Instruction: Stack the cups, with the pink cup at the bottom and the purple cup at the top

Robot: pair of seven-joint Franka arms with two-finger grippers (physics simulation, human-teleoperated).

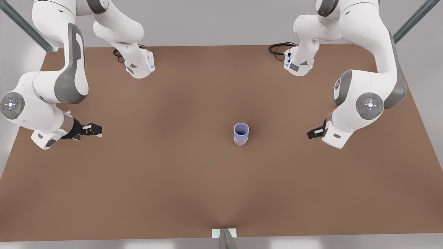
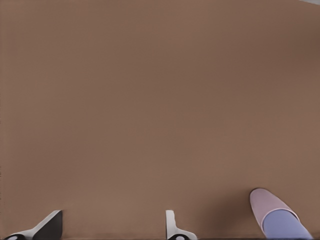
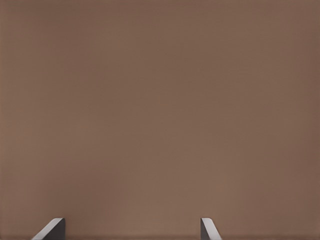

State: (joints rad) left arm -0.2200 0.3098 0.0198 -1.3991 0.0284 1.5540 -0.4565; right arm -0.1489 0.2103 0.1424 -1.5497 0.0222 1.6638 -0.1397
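Cups first: the purple cup (image 1: 241,131) sits nested inside the pink cup (image 1: 240,142), and the pair stands upright as 1 short tower on the brown bench (image 1: 166,186), a little toward the front view's right of the middle. Only the lower band of the pink one shows beneath the purple wall, so the top cup looks well seated rather than perched on the rim. The order matches what is asked, pink at the bottom and purple on top, and to my eye the job looks finished; nothing seems left but for the arms to keep clear.

Neither arm touches the stack. The left hand (image 1: 309,134) hangs low over the bench on the front view's right, near the cups but apart from them, its fingers spread and holding nothing; its wrist view catches the stack lying close by. The right hand (image 1: 98,130) waits well away on the front view's left, fingers likewise parted and empty, with bare bench under it.

As for looks, both are small, plain, handleless tumblers that taper toward the base. The purple is a soft periwinkle with a slightly darker hollow visible from above, the pink a dusty mauve. The tower stands straight, with no lean that I can make out.
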